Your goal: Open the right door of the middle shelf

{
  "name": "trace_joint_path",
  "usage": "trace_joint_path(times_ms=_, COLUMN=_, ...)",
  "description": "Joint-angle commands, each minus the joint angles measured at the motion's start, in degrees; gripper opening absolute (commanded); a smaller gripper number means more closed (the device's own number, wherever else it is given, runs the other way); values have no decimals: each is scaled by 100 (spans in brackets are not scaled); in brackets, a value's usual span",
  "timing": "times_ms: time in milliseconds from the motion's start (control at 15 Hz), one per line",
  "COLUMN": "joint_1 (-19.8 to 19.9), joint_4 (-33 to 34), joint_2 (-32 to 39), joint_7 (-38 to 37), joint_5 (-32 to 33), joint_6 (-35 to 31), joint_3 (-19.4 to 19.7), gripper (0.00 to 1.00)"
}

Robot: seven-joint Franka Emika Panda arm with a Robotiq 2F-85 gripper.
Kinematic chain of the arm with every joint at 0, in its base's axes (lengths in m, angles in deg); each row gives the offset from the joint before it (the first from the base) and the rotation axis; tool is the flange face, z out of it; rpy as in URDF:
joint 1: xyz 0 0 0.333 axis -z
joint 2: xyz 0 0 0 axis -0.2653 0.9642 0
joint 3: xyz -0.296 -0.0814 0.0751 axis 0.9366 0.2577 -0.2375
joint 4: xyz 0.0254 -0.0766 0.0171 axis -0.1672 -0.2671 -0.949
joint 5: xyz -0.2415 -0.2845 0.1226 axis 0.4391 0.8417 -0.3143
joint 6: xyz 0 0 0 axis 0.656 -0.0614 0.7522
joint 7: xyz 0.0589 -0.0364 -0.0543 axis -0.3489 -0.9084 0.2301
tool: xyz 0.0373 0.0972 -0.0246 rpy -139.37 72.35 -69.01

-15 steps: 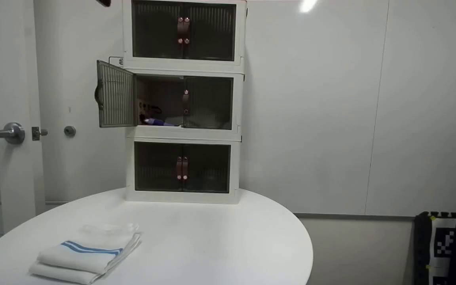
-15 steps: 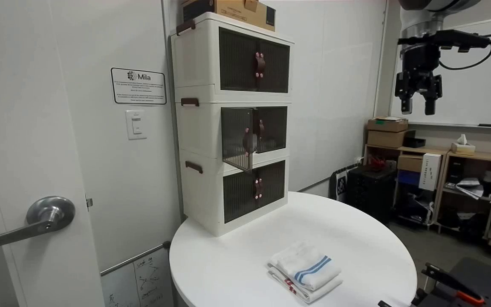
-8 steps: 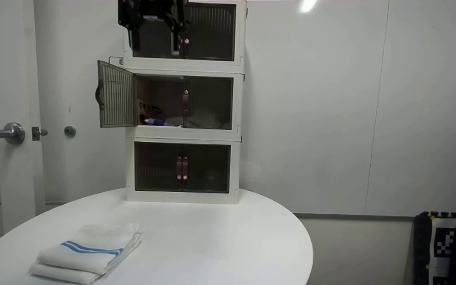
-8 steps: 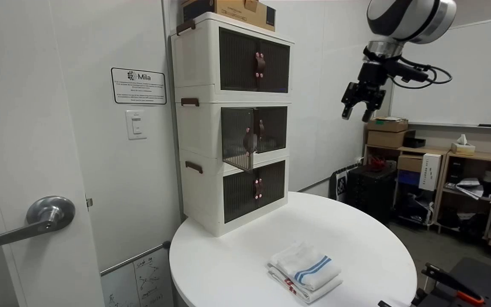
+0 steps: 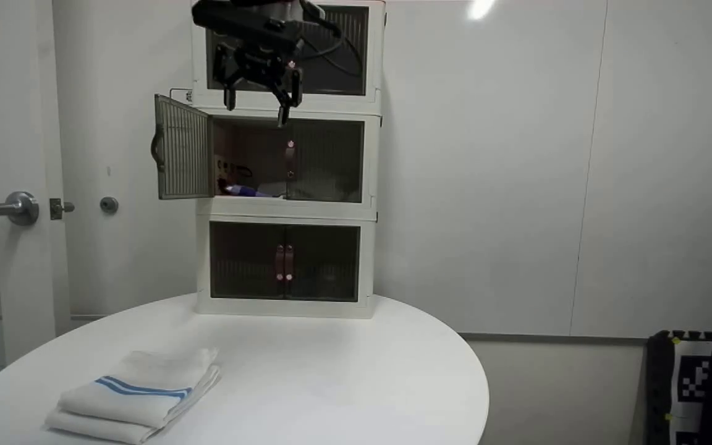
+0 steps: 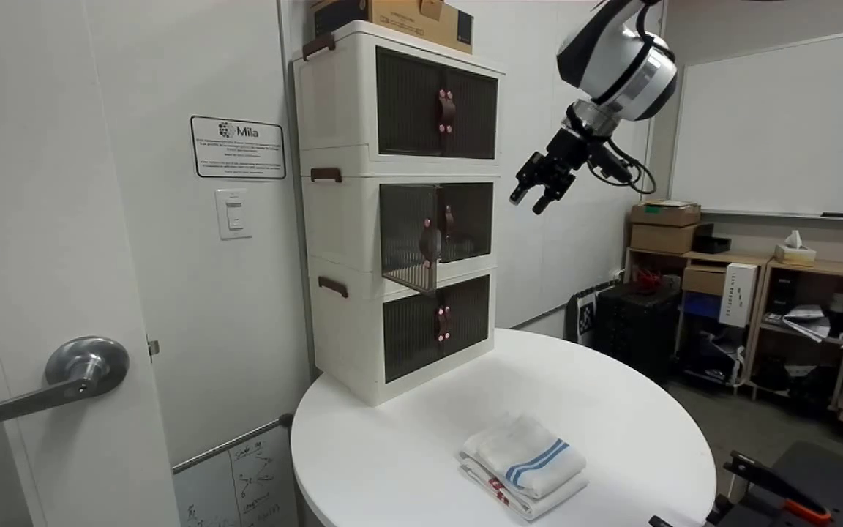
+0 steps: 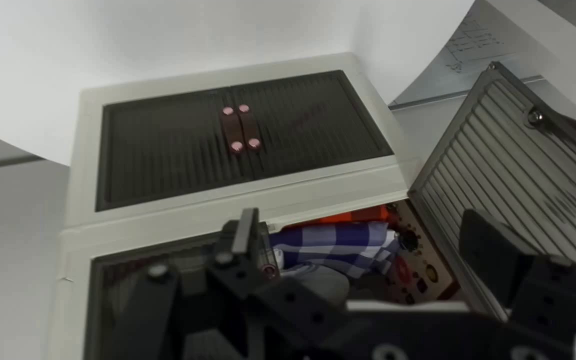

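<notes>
The middle shelf's right door [image 5: 331, 167] is shut; it is dark ribbed glass with a brown strap handle [image 5: 290, 159]. It also shows in an exterior view [image 6: 471, 219]. The wrist view looks upside down; there this door [image 7: 133, 280] lies lower left, partly hidden by a finger. The middle shelf's left door [image 5: 184, 151] stands open, also at right in the wrist view [image 7: 508, 165]. My gripper [image 5: 256, 109] is open and empty, in front of the cabinet and apart from it in an exterior view [image 6: 528, 201]. Its fingers also spread wide in the wrist view [image 7: 363, 240].
The top doors [image 6: 436, 102] and bottom doors [image 5: 285, 262] are shut. Checked cloth [image 7: 328, 245] and other items lie inside the middle shelf. A folded towel [image 5: 133, 395] lies on the round white table [image 5: 356, 383]. A cardboard box [image 6: 421, 25] sits on the cabinet.
My gripper has come into view from above, moved toward the cabinet, lowered and tilted its fingers toward it. The open left door has shifted very slightly. The right door has not moved.
</notes>
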Motion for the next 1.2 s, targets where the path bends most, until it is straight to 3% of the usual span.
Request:
trace_joint_path(times_ms=0, joint_1=678, joint_4=1330, joint_2=1279, joint_7=1549, joint_5=-1222, joint_6=692, joint_3=-525, gripper=100)
trace_joint_path(times_ms=200, joint_1=1482, joint_4=2160, joint_2=2168, joint_7=2346, joint_5=-1546, joint_6=943, joint_3=-1167, gripper=100)
trace_joint_path(times_ms=467, joint_1=2318, joint_4=3115, joint_2=3112, joint_7=2766, joint_5=-1733, joint_6=797, joint_3=-1958, gripper=100)
trace_joint_path(times_ms=733, joint_1=2763, joint_4=3878, joint_2=3703, joint_7=2862, joint_5=-2349, joint_6=823, joint_3=-2563, gripper=100)
trace_joint_path(times_ms=1133, joint_1=3019, joint_4=4654, joint_2=4225, joint_7=2889, joint_5=-2461, joint_6=1891, joint_3=-2903, gripper=100)
